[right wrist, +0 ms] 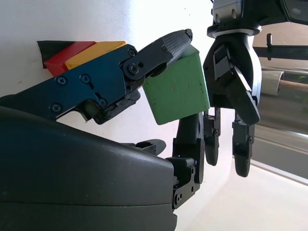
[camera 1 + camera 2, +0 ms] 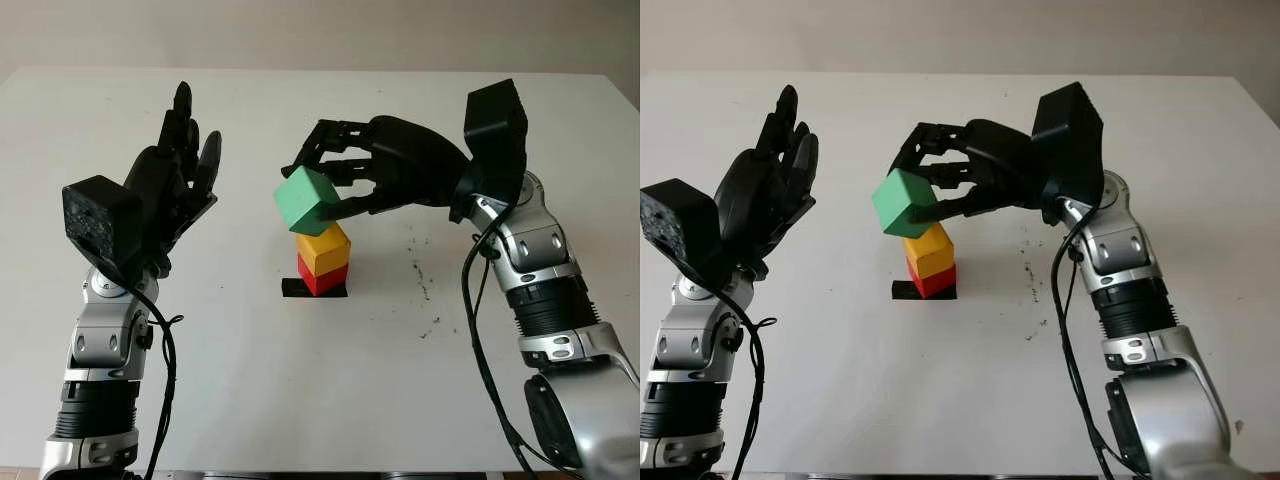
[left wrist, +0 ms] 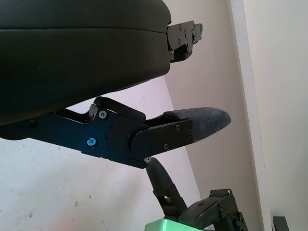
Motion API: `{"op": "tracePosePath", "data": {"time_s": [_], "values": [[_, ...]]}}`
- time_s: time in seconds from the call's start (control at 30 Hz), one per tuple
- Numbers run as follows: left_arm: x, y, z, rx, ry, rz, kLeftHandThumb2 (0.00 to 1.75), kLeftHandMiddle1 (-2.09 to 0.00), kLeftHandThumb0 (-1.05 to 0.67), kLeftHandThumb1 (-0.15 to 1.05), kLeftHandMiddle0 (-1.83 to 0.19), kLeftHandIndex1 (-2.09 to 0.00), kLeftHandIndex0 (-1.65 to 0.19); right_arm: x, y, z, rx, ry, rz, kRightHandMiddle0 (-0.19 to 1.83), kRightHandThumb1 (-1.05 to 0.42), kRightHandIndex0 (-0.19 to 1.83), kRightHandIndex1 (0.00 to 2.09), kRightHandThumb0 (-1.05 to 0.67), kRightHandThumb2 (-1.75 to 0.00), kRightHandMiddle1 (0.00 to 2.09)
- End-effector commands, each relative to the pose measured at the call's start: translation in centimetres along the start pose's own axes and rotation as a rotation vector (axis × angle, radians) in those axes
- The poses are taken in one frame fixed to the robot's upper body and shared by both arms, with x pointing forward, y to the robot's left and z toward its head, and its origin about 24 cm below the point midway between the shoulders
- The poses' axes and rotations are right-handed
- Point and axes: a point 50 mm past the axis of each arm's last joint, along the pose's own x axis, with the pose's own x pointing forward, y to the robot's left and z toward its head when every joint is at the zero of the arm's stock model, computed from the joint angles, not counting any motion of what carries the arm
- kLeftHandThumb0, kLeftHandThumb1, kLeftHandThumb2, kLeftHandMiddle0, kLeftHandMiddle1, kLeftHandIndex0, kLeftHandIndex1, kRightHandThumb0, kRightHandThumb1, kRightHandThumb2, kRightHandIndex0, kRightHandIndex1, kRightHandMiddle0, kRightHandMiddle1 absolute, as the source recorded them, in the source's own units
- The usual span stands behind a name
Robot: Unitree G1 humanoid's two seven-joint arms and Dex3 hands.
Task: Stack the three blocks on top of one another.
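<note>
A red block (image 2: pixel 325 277) sits on a black patch (image 2: pixel 296 289) at the table's middle, with a yellow block (image 2: pixel 323 247) stacked on it. My right hand (image 2: pixel 340 175) is shut on a tilted green block (image 2: pixel 307 199), held just above and slightly left of the yellow one. In the right wrist view the fingers (image 1: pixel 163 45) pinch the green block (image 1: pixel 177 89), with the red (image 1: pixel 62 55) and yellow (image 1: pixel 94 52) blocks behind. My left hand (image 2: pixel 178 165) is open, raised above the table to the left of the stack.
The white table (image 2: pixel 300 400) has small dark specks (image 2: pixel 425 285) right of the stack. Its far edge meets a beige wall (image 2: pixel 320 30).
</note>
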Motion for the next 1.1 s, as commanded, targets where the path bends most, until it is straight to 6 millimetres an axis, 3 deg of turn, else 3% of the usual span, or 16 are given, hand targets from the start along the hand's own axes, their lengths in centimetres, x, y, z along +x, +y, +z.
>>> {"op": "tracePosePath", "data": {"time_s": [0.0, 1.07], "values": [[-0.4, 0.1, -0.2, -0.002, 0.004, 0.008, 0.63, 0.00, -0.62, 1.05, 0.19, 0.00, 0.19, 0.1, 0.2, -0.3, 0.003, 0.001, 0.009, 0.39, -0.96, 0.43, 0.03, -0.54, -0.05, 1.52], [-0.4, 0.1, -0.3, 0.003, 0.010, 0.009, 0.64, 0.00, -0.63, 1.05, 0.19, 0.00, 0.19, -0.8, -0.2, -1.7, -0.007, 0.044, 0.000, 0.37, -0.96, 0.40, 0.02, -0.53, -0.06, 1.56]]}}
